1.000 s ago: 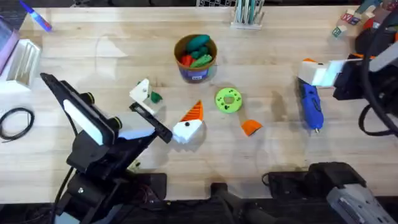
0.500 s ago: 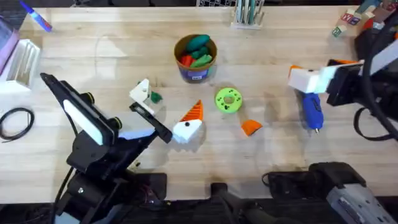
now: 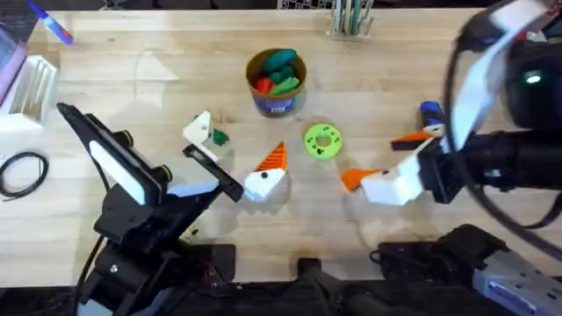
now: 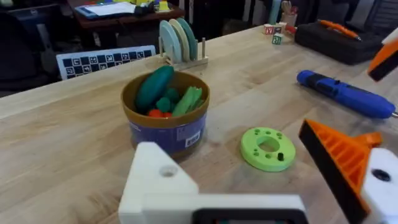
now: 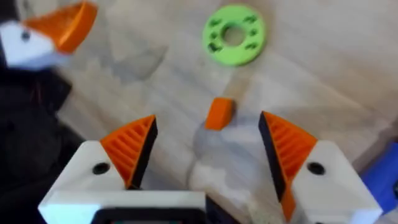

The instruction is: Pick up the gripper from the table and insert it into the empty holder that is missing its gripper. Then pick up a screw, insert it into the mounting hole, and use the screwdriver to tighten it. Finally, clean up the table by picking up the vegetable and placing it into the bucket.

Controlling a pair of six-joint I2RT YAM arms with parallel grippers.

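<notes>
While right end effector [image 5: 208,149] hangs low over tabletop [image 3: 132,79], fingers spread wide, nothing gripped, orange block [image 5: 219,113] lies on wood between its pads, short of lime-green disc [image 5: 234,35]. Left end effector [image 3: 237,167] near center: one orange pad, one bare holder, empty. Screwdriver [image 3: 429,111] partly hidden behind right arm. Bucket [image 3: 277,79] upright, toys inside.

My right arm [image 3: 492,167] covers most of the screwdriver [image 3: 430,110] at the overhead's right. The vegetable [image 3: 219,137] sits half behind my left gripper's [image 3: 237,158] white finger [image 3: 198,128].
</notes>
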